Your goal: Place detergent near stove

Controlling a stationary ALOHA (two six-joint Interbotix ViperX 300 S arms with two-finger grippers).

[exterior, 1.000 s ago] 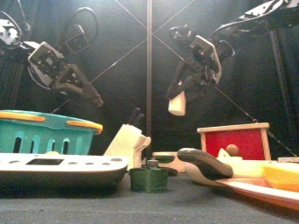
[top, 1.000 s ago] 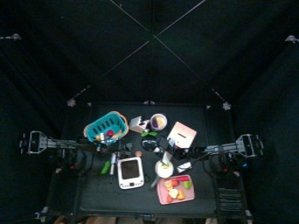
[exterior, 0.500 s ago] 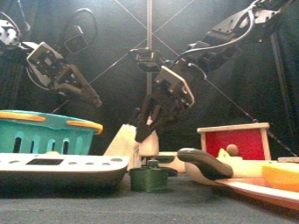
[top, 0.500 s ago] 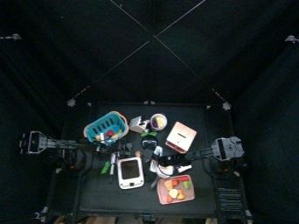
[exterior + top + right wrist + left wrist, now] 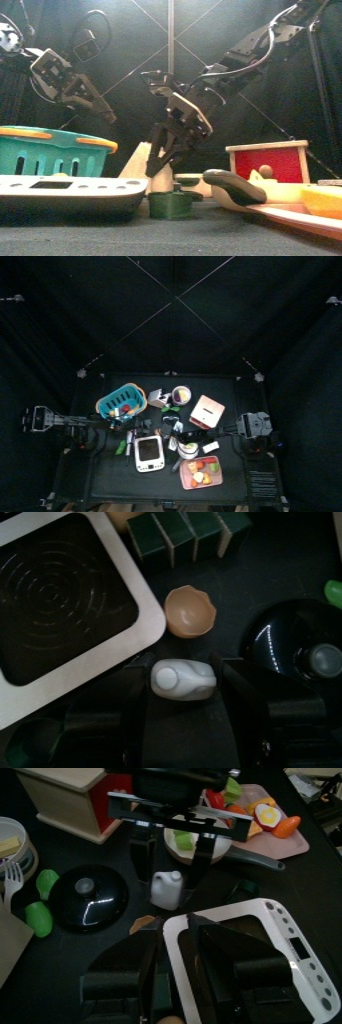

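Observation:
The detergent is a small white bottle [image 5: 183,679], held between the jaws of my right gripper [image 5: 178,439]. It is low over the table beside the stove, and I cannot tell if it touches. It also shows in the left wrist view [image 5: 166,889] and in the front view [image 5: 162,183]. The stove [image 5: 150,453] is a white unit with a black ringed top [image 5: 60,602], at the table's front left [image 5: 67,190]. My left gripper [image 5: 91,103] hangs raised at the left, open and empty.
A teal basket [image 5: 119,402] stands at the back left and a red-and-white box [image 5: 267,160] at the right. A black lid [image 5: 301,652] and an orange cup [image 5: 191,610] lie close to the bottle. A tray of food [image 5: 201,471] is at the front right.
My right arm has come down and to the left with the bottle, from high above the table to just beside the stove. The left arm has not moved.

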